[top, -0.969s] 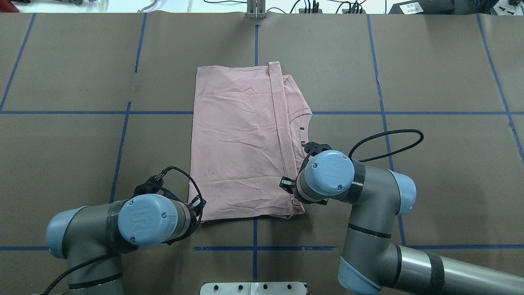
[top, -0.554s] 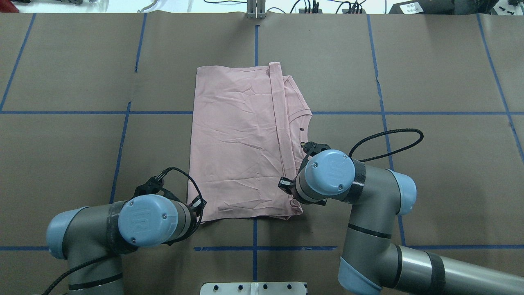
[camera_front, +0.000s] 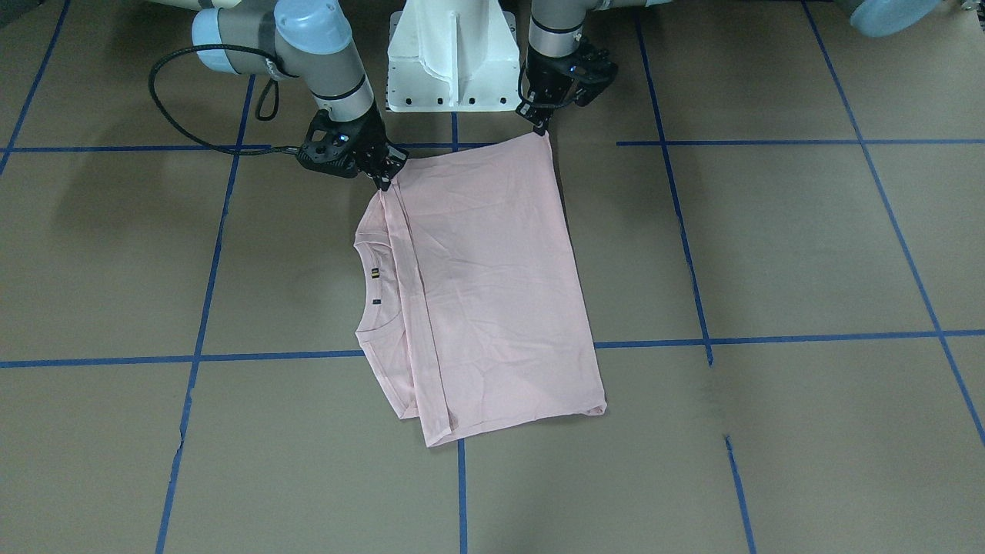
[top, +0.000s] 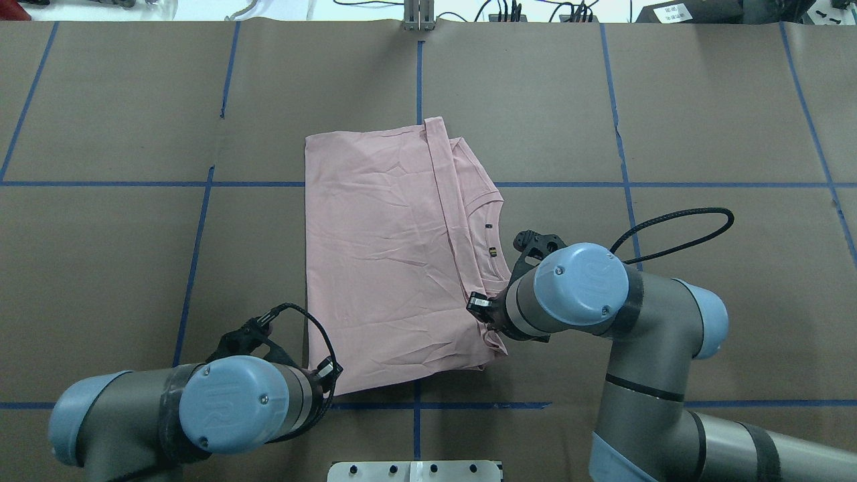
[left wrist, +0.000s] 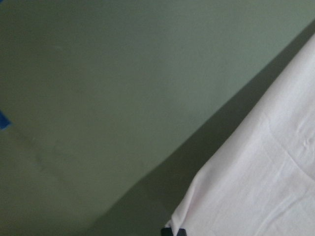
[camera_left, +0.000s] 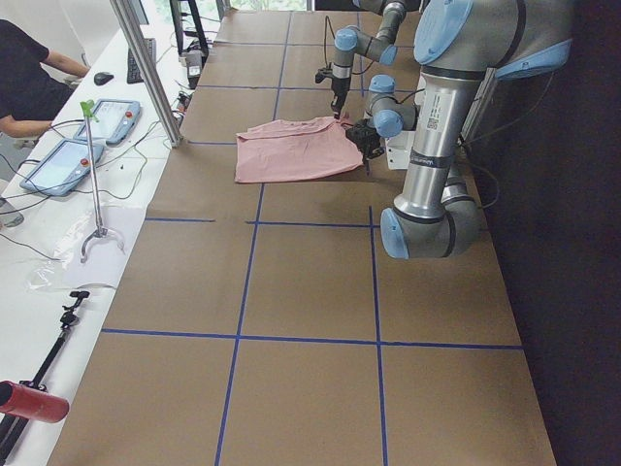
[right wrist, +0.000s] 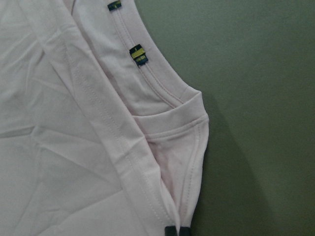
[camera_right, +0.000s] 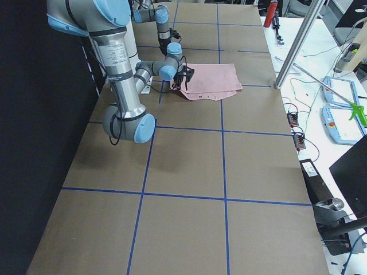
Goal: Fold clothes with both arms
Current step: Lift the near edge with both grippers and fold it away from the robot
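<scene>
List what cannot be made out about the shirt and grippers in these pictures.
T-shirt underside: every view, hidden by its own folded layers.
Left gripper fingertips: overhead view, covered by the wrist; left wrist view, cut by the bottom edge.
Collar tag wording: too small, right wrist view.

place: robotics lab | cues: blue-taped table [top: 100, 268], teach pendants [camera_left: 60, 163], operator [camera_left: 24, 78]

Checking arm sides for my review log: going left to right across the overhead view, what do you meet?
left arm → pale pink T-shirt → right arm
</scene>
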Available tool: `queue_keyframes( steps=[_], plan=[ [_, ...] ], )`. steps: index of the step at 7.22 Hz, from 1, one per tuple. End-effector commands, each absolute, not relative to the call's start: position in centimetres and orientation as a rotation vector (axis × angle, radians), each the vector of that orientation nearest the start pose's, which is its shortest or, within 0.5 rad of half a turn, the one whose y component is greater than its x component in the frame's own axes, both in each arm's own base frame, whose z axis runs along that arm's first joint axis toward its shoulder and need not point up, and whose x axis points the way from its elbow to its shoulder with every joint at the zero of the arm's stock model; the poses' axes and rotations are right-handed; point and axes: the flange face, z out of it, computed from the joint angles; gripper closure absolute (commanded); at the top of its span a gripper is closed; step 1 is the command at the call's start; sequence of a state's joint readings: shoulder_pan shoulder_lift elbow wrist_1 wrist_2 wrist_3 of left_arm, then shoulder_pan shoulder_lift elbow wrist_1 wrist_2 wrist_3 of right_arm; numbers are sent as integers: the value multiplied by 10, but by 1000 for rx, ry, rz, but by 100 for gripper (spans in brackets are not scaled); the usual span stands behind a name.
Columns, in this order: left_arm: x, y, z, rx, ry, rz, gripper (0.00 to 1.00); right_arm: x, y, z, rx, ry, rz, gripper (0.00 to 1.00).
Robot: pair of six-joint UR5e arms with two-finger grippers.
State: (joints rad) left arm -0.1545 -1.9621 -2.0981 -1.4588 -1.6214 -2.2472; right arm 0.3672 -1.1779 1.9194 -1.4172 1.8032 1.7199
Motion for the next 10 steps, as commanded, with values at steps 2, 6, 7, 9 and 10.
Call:
queue_keyframes(
  steps=[2, 6, 7, 9, 10],
  plan=[
    [488, -177, 207, -302, 832, -699, 100, -495, -277, 260, -145, -956, 324, 100],
    [432, -295, 195, -126, 899, -722, 100, -481, -346, 226, -66, -1014, 415, 100],
    [430, -321, 205, -96, 877, -721, 100, -492, -372, 228, -49, -998, 447, 100],
    [450, -340, 224, -85, 880, -729, 100, -511, -420, 237, -13, -1042, 488, 100],
    [451, -339, 224, -88, 880, -732, 100, -511, -429, 242, -3, -1058, 493, 100]
  ],
)
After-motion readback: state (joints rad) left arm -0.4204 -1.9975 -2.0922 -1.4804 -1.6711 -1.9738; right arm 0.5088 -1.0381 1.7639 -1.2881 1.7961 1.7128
